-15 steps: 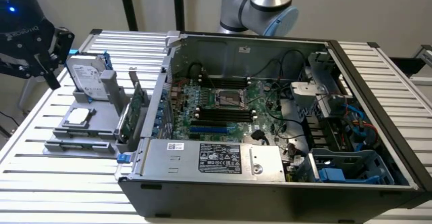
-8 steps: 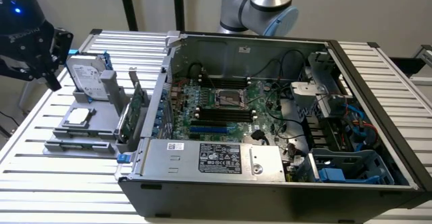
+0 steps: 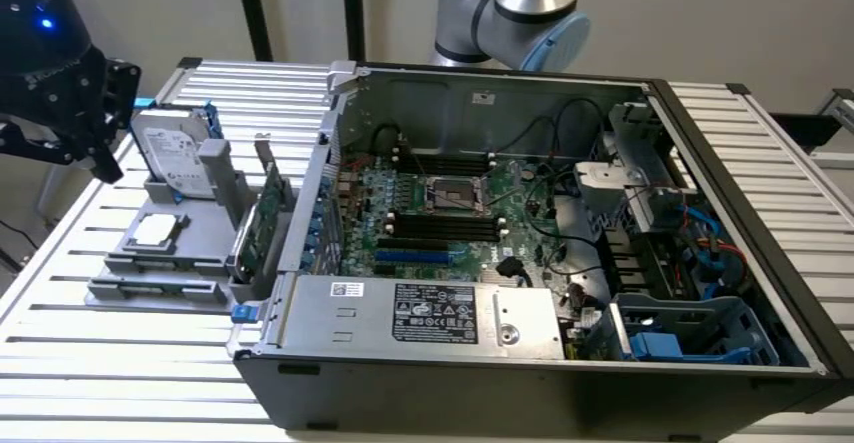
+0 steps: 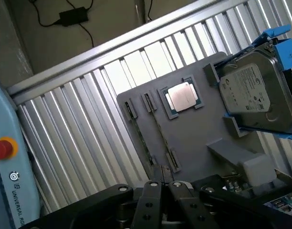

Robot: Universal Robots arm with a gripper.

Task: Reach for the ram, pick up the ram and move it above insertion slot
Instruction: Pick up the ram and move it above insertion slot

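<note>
An open computer case (image 3: 534,393) sits on the slatted desk (image 3: 120,363), its motherboard (image 3: 441,213) exposed. Beside it, along the desk's edge at the exterior view's left, a grey holder (image 3: 147,263) carries an upright hard drive (image 3: 174,158) and an expansion card (image 3: 271,208). The black hand (image 3: 64,138) hangs over the far corner there.

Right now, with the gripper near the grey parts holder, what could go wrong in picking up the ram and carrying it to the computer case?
1. The ram sits thin and edge-up in the grey holder, close beside a second narrow slot. If the gripper comes in slightly off, it might miss the ram.
2. The upright expansion card and the case wall stand between the holder and the motherboard. A low carry could clip them.
</note>
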